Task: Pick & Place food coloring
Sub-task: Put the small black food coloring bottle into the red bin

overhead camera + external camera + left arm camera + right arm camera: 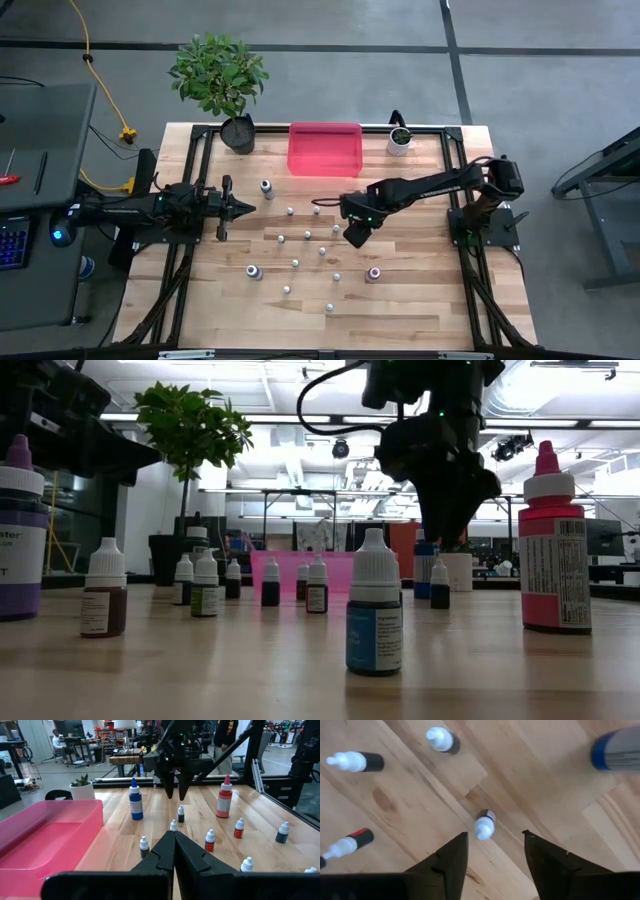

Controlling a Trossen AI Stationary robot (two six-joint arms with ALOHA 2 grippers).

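Below the right tool's [492, 851] parted fingers, one small bottle [484, 825] upright, cap skyward.

We see: pale wooden plank table [400, 290], smooth, faint sheen | translucent pink plastic tray [325, 148], glossy | small plastic food-coloring bottles [374, 604], paper labels | black matt right claw [495, 851]

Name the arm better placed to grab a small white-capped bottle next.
Right. The right gripper hangs with fingers apart directly above a tiny dark bottle with a white cap. The left gripper waits shut at the table's left side.
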